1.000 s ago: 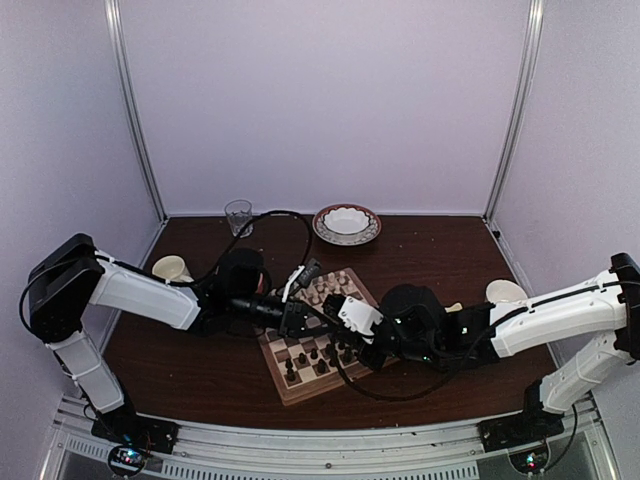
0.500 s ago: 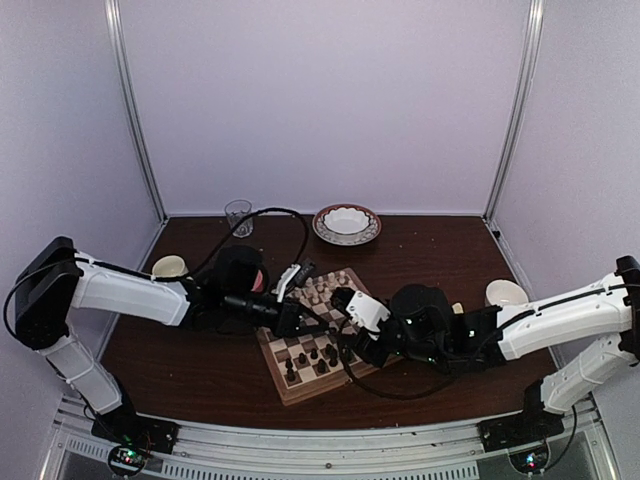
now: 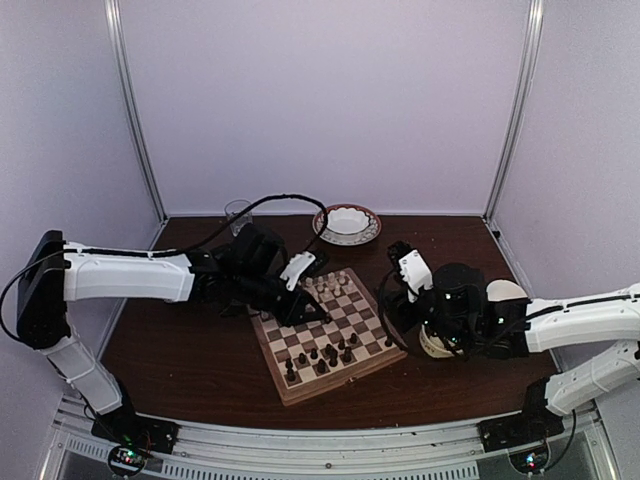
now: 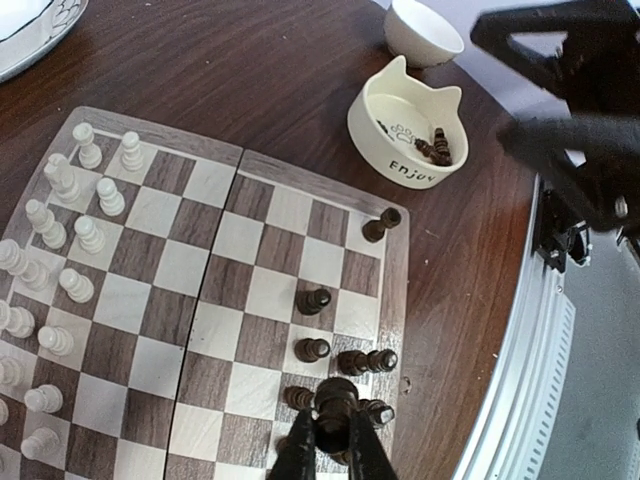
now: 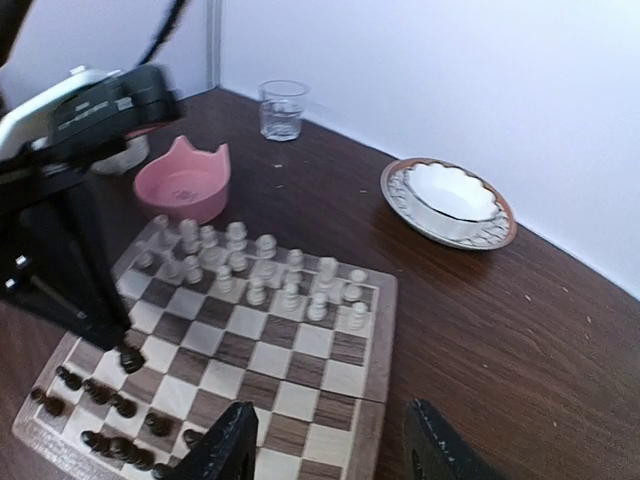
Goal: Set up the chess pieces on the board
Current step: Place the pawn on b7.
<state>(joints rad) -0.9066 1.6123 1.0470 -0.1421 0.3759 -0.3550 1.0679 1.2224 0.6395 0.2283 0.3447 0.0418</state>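
Observation:
The board (image 3: 322, 338) lies at the table's middle, with cream chessmen along its far edge and several dark chess pieces (image 3: 322, 356) in its near rows. My left gripper (image 3: 320, 313) is over the board. In the left wrist view it (image 4: 334, 448) is shut on a dark chess piece (image 4: 337, 398) above the other dark pieces (image 4: 312, 299) near the board's edge (image 4: 398, 300). My right gripper (image 3: 392, 298) is open and empty beside the board's right edge. In the right wrist view it (image 5: 335, 450) hangs above the board's corner (image 5: 372, 400).
A cream cat-shaped bowl (image 4: 405, 125) holding a few dark pieces (image 4: 435, 150) stands right of the board, with a white cup (image 3: 505, 290) beyond. A pink cat bowl (image 5: 185, 180), a glass (image 3: 238, 211) and a patterned plate with a white bowl (image 3: 346, 224) stand at the back.
My right gripper has drawn back off the board to the right and risen. My left arm has barely moved, its gripper still over the same part of the board.

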